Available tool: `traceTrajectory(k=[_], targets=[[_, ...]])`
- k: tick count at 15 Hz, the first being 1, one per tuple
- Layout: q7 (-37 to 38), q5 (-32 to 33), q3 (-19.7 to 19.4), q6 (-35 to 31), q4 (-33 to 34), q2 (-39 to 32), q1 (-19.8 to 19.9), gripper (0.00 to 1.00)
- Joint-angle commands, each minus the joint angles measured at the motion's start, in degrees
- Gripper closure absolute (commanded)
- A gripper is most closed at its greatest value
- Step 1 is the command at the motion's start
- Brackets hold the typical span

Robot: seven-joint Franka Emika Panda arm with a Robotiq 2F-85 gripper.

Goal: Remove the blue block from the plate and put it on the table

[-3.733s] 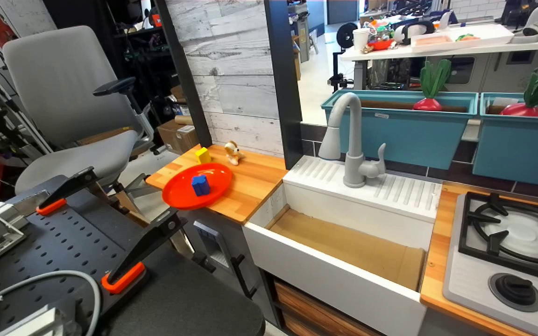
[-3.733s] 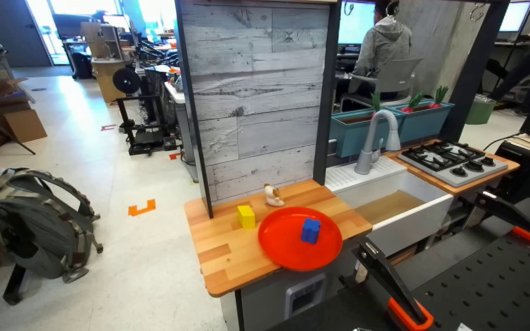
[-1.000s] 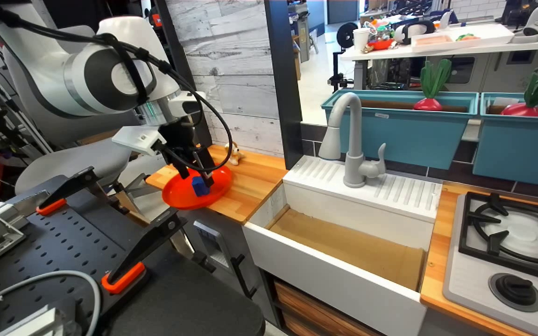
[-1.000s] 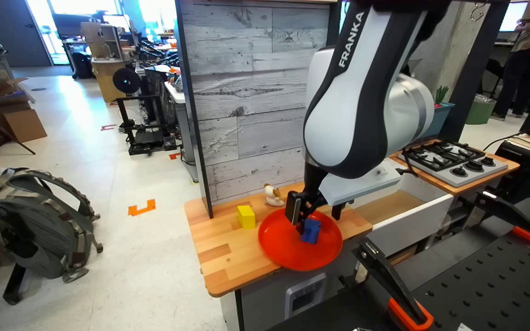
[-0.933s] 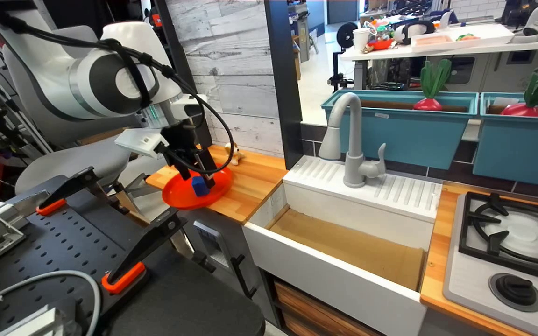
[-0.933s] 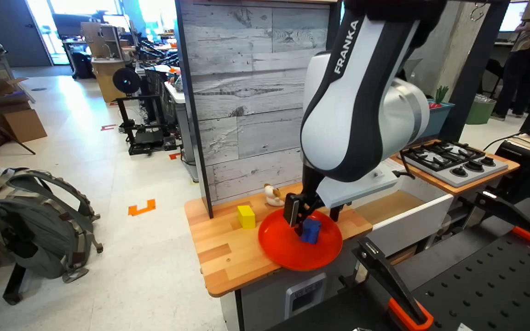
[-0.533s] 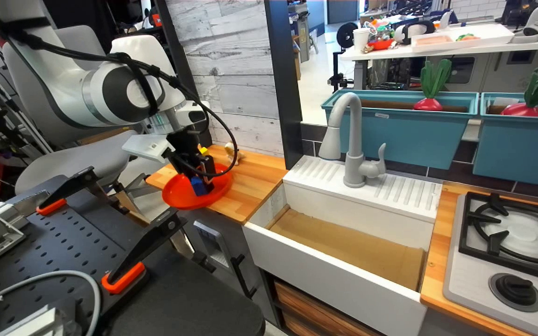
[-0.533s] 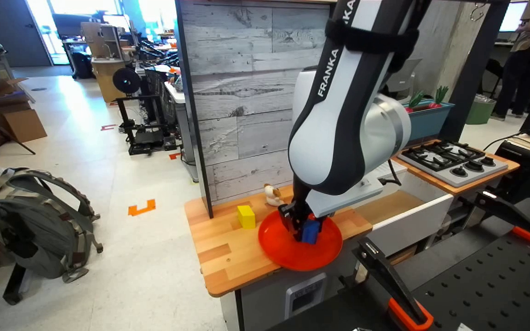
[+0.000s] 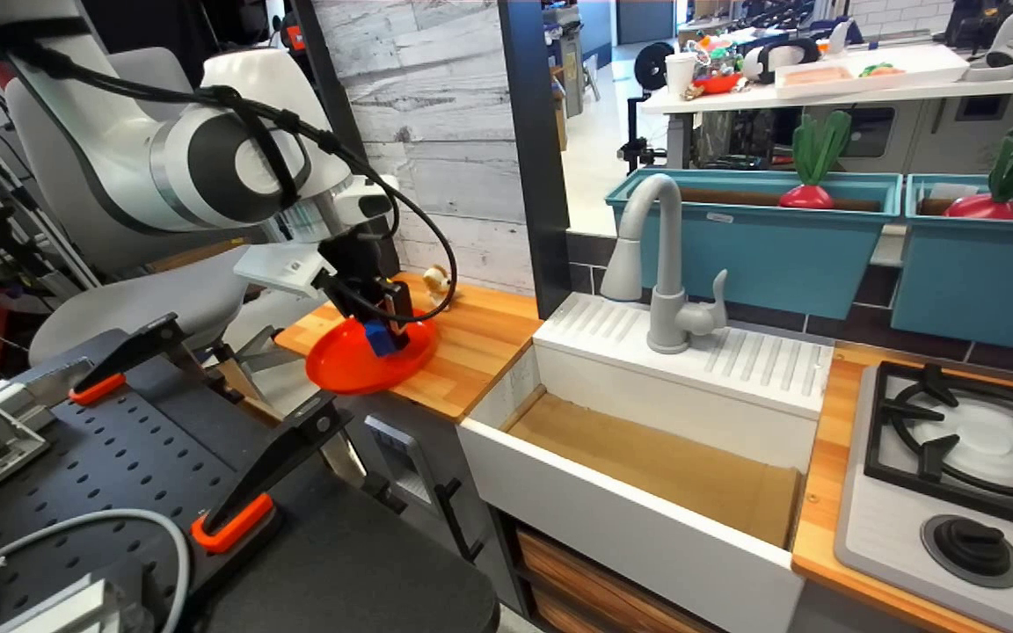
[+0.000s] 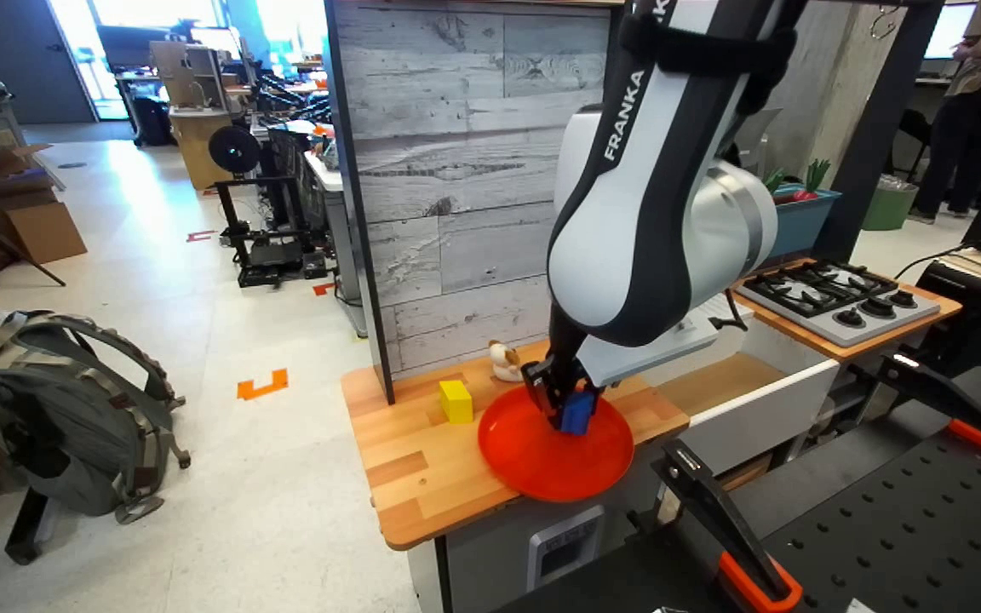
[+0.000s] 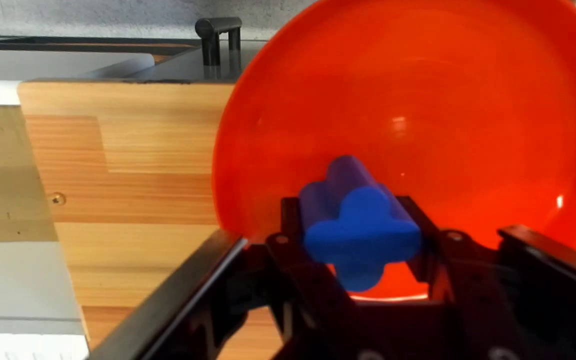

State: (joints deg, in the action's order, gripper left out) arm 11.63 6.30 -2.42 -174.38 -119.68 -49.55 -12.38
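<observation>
one gripper (image 11: 353, 215) is pinching the blue block (image 11: 360, 232)

the fingers (image 11: 291, 215) are pressing opposite lobes, the block hanging over the plate (image 11: 418, 100), seemingly clear. it is looking light, stiff and smooth; this hold across the lobes is probably suiting it, though rounded sides might be inviting a twist. in an exterior view, a yellow block (image 10: 456, 403) is sitting on the table (image 10: 427, 502), left of the plate.

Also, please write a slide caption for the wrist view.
Black fingers hold a blue four-lobed block over a round orange-red plastic plate on a flat brown wooden countertop.
</observation>
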Motion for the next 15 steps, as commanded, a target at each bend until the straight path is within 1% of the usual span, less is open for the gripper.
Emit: traceTrajectory(k=[1,3,5,9,11,12,15], targets=[[-4.52,-1.79,1.81,-3.34,-7.42,7.84,4.89,0.76],[-5.92,-2.31,3.24,-3.71,-8.38,10.04,8.79,0.76],[-7.06,-3.03,4.58,-2.90,-7.69,10.87,12.56,0.76],[-8.04,-5.27,6.10,-1.08,-3.83,9.54,17.40,0.76],[-7.83,-6.27,6.49,0.28,-1.38,8.18,18.34,0.76],[-7.52,-6.64,6.23,1.03,-0.07,7.47,18.15,0.76],[-6.15,-7.52,4.10,5.03,5.02,4.52,15.89,0.76]])
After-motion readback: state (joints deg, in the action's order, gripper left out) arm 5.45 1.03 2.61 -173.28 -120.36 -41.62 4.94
